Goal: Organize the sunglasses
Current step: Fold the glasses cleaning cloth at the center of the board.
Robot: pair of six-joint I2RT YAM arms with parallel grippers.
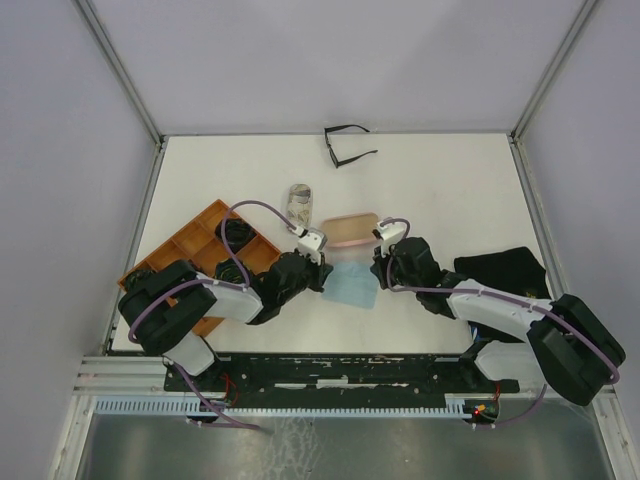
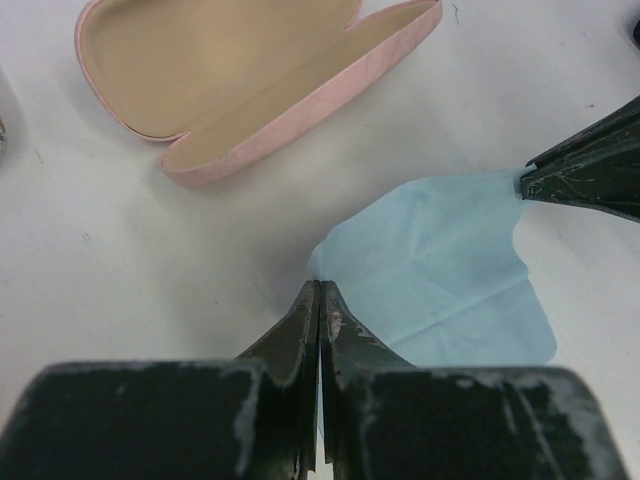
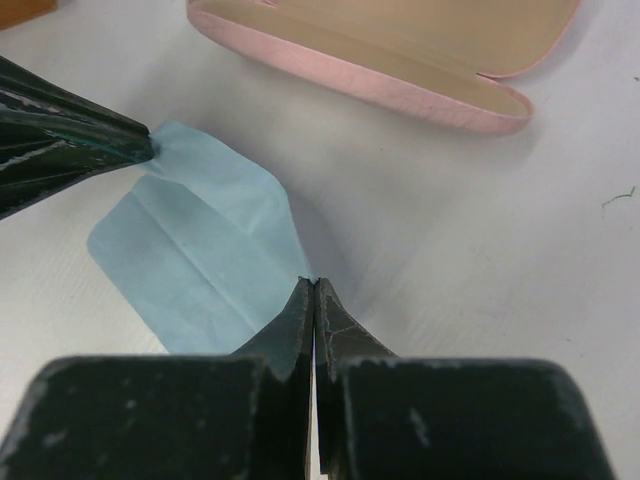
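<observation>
White table, sunglasses far beyond left pincer and right pincer, both clenched on blue cloth.

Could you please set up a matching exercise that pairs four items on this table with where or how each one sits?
Things:
1. pale-blue thin cloth
2. pink oblong glasses case
3. thin black-framed glasses
4. orange wooden divided tray

Places or states:
A. alone near the table's far edge
B. pinched at the two far corners by the left gripper and the right gripper
C. at the table's left side, by the left arm
D. lying open just beyond the cloth

Pairs: 1-B, 2-D, 3-A, 4-C
</observation>
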